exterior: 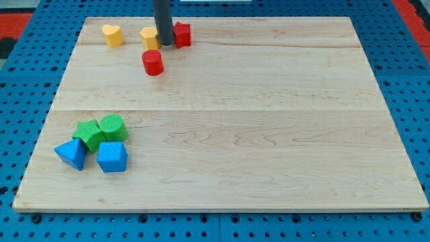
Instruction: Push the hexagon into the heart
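Standing near the view's top, my tip (164, 43) sits between the yellow hexagon (149, 37) and a red block (182, 34), maybe touching both. It holds nothing. The yellow heart (113, 35) waits left on the surface (269, 134).

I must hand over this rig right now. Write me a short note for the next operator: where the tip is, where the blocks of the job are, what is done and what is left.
My tip is down on the board near the view's top, between the yellow hexagon and a red block, close against both.
The yellow heart lies to the view's left of the hexagon, with a clear gap between them.
Done: nothing visible yet; the hexagon does not touch the heart.
Left: push the hexagon toward the view's left into the heart.
A red cylinder sits just below the hexagon.
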Robot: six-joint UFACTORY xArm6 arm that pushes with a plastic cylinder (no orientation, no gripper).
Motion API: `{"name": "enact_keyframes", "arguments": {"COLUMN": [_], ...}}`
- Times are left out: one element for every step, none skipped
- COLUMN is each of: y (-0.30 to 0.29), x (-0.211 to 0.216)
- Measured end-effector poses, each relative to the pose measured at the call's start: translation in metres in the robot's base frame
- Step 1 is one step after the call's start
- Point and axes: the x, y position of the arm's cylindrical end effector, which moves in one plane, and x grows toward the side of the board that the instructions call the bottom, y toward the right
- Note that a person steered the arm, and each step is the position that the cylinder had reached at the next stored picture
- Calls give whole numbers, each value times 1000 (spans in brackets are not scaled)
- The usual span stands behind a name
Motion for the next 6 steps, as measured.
{"name": "enact_keyframes", "arguments": {"y": [-45,-28,-14,-50,-93,-107], "x": [-2,-4,-41,-71,-53,-11]}}
